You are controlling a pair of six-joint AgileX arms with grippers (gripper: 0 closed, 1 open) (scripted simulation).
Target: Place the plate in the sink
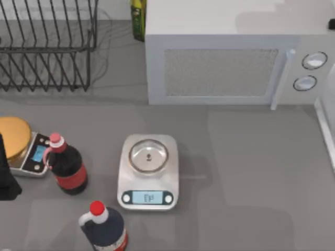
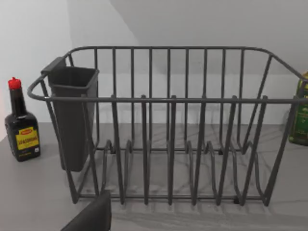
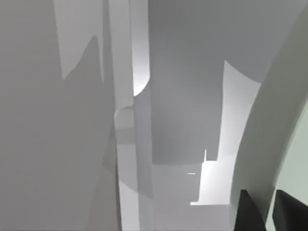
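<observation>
Mint-green plate (image 3: pixel 299 163): you see its rim pinched by the right gripper (image 3: pixel 268 204). Sink (image 1: pixel 325 130) at 3 o'clock; left gripper (image 2: pixel 91 216) parked at 9 o'clock, and you cannot tell its state.

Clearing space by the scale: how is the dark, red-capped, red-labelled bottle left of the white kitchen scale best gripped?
Probably across the body of the dark red-labelled bottle, below its narrow neck, coming level from the black wire rack side: it stands upright, the gold-topped scale crowds its left, the white kitchen scale its right, a second red-capped bottle its front.
</observation>
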